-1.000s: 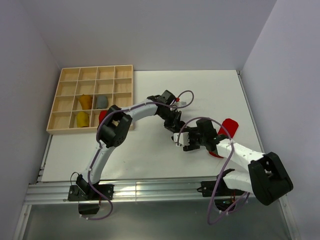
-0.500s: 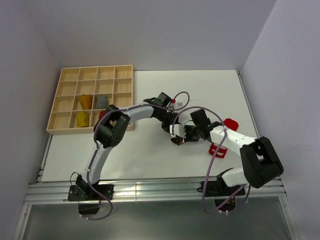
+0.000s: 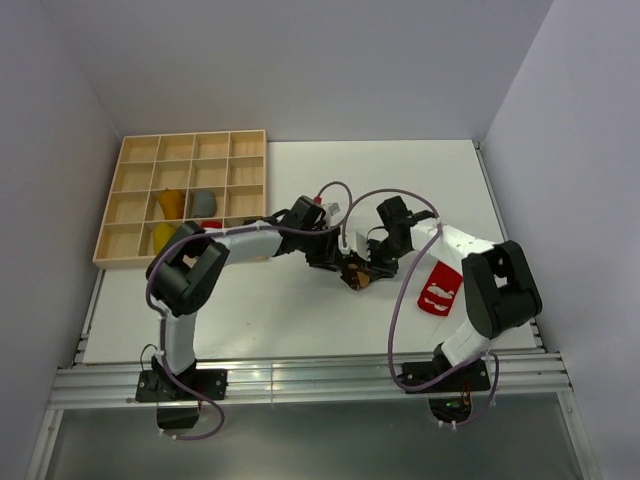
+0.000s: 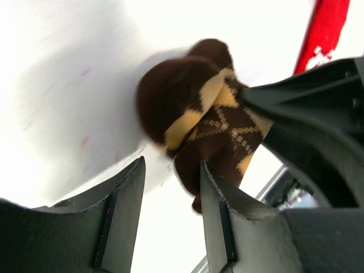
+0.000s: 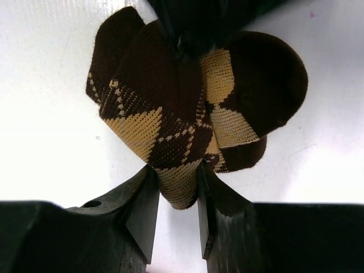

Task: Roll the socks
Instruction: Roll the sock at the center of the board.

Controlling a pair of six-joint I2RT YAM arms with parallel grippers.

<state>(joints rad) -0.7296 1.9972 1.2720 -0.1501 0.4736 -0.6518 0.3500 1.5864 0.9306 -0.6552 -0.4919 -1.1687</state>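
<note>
A brown-tan argyle sock (image 3: 357, 277), bunched into a bundle, lies mid-table between my two grippers. In the right wrist view my right gripper (image 5: 176, 190) is shut on a tan fold at the near edge of this sock (image 5: 170, 108). My left gripper (image 4: 170, 193) stands open beside the sock (image 4: 199, 114), with an edge of it between its fingers; its right finger (image 4: 219, 216) is close to the cloth. From above, the left gripper (image 3: 335, 262) and the right gripper (image 3: 372, 264) meet over the bundle. A red sock with white marks (image 3: 438, 290) lies flat to the right.
A wooden compartment tray (image 3: 140, 175) sits at the back left, holding two mustard-orange sock bundles (image 3: 170, 203) (image 3: 165, 237) and a grey one (image 3: 205, 203). Grey walls close in left and right. A metal rail (image 3: 300, 380) runs along the near edge.
My left gripper has opened and let go of the argyle sock. My right gripper has closed on the argyle bundle.
</note>
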